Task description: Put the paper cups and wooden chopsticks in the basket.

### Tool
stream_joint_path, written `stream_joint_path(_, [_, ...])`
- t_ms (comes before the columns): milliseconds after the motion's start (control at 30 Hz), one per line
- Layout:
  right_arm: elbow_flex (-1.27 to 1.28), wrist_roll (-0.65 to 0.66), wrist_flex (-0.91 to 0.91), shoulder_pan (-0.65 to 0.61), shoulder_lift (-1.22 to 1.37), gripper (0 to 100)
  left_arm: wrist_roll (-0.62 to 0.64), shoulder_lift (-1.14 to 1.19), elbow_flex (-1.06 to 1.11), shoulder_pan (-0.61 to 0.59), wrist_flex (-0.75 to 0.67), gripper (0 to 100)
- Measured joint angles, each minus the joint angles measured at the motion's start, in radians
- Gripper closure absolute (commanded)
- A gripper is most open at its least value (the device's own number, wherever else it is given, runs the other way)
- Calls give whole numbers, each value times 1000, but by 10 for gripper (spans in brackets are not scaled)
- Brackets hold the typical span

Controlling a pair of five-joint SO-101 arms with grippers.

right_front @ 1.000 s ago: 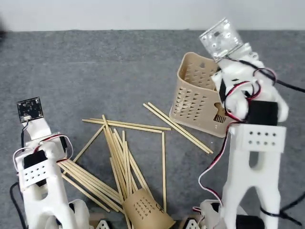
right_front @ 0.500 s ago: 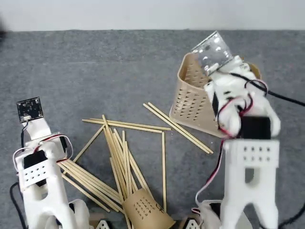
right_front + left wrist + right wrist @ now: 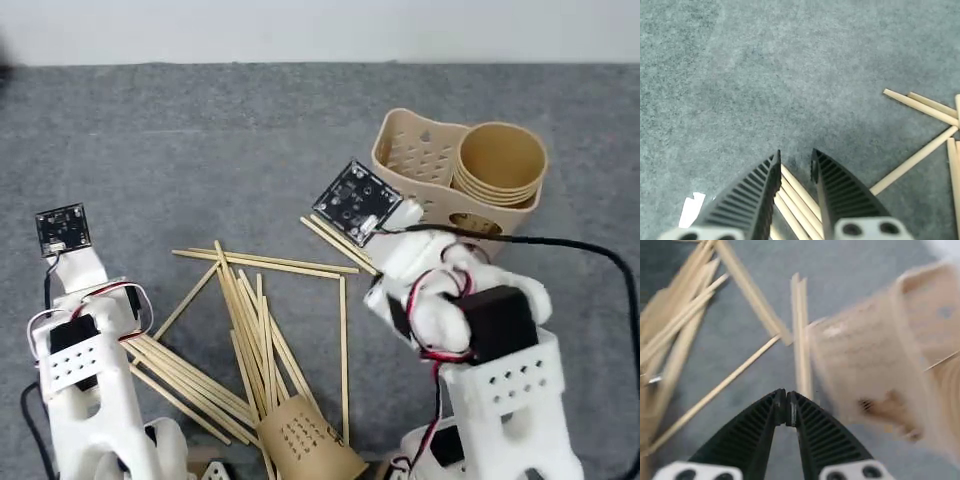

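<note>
The table [image 3: 200, 130] is the largest item: a grey, felt-like mat whose matte nap should keep round sticks from rolling. A pale wall [image 3: 300, 25] closes its far edge.

The right arm [image 3: 500, 370] leans in from the near edge, its wrist above the gap between the basket and the scattered sticks. The left arm [image 3: 90, 380] stands at the near left corner, folded over the pile's outer end.

The basket [image 3: 405, 155] sits upright at the far right, within the right arm's reach. Stacked cups [image 3: 500, 165] are nested inside it, against its right end, which leaves the left part free, probably for the sticks. A loose cup [image 3: 310, 440] lies on its side at the near edge, touching the pile; it is not yet stowed.

The chopsticks [image 3: 250, 310] lie crossed and fanned on the table, all outside the basket. One pair [image 3: 335, 238] lies just beside the basket's front wall.

The right hand [image 3: 786, 402] is closed and empty, pointing down at that pair [image 3: 801, 330]. It must open before any grasp. The left hand [image 3: 796, 152] is parted, empty, straddling a bundle of sticks.
</note>
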Motion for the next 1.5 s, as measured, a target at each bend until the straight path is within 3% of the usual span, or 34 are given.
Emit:
stream_joint_path(233, [37,-232,103,-203,-32,982,3,0,0,-37,-5,905])
stream_joint_path(700, [341,-235,104,-459,-249,983,2,0,0,-63,-6,905])
stream_joint_path(1033, [344,-377,103,-626,-176,983,0,0,0,-63,-5,878])
stream_joint_path(1200, [339,-387,103,-562,-164,983,-74,0,-54,-14,112,844])
stream_joint_path(1500, [155,-387,103,-152,-164,984,-282,0,-331,101,535,844])
